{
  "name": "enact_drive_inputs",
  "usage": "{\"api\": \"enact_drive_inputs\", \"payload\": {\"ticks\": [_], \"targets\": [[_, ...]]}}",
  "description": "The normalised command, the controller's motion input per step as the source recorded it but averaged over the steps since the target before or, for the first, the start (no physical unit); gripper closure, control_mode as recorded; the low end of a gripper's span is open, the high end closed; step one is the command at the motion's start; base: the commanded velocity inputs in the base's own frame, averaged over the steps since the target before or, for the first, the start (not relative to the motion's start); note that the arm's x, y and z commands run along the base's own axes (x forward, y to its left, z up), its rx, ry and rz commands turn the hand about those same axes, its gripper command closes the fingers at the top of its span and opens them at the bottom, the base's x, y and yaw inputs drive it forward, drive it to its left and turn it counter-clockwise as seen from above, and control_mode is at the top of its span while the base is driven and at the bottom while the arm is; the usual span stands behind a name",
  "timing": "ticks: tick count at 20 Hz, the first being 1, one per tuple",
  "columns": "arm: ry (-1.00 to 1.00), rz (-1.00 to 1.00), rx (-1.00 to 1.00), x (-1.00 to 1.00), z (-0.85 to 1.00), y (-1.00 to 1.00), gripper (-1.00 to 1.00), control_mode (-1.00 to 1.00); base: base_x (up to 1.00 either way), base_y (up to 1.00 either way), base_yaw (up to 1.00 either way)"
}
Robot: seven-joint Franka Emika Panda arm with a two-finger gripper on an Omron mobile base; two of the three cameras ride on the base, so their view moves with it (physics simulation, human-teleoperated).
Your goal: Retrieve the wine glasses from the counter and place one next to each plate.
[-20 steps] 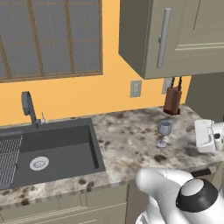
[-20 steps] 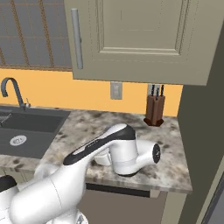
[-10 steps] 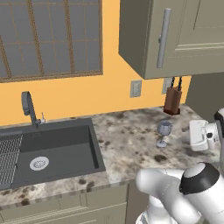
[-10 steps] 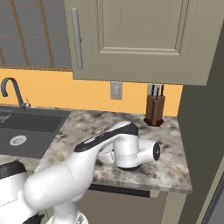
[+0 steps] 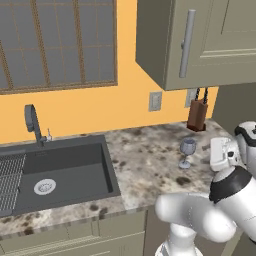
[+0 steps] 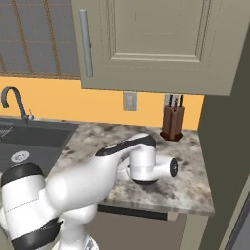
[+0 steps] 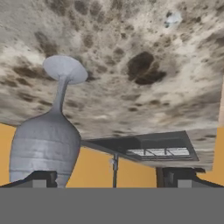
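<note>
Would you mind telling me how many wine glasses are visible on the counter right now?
1. A single wine glass stands on the counter, right of the sink; the arm may hide another.

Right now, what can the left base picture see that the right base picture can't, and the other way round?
The left base view alone has the small translucent grey-blue stemmed wine glass, standing upright on the counter; in the right base view the arm covers that spot. It also sees right down into the dark inset sink. The right base view alone has the full front of the beige cabinet door. Both share the mottled grey-brown granite counter, the brown knife block and the curved dark tap.
</note>
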Motion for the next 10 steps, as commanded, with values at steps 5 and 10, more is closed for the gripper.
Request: {"api": "enact_drive_inputs", "payload": {"ticks": [5, 10], "targets": [[0.00, 0.00, 0.00, 0.27, -0.32, -0.02, -1.00, -1.00, 0.00, 0.00, 0.00], [0.00, 0.00, 0.00, 0.15, -0.36, -0.12, -1.00, -1.00, 0.00, 0.00, 0.00]]}}
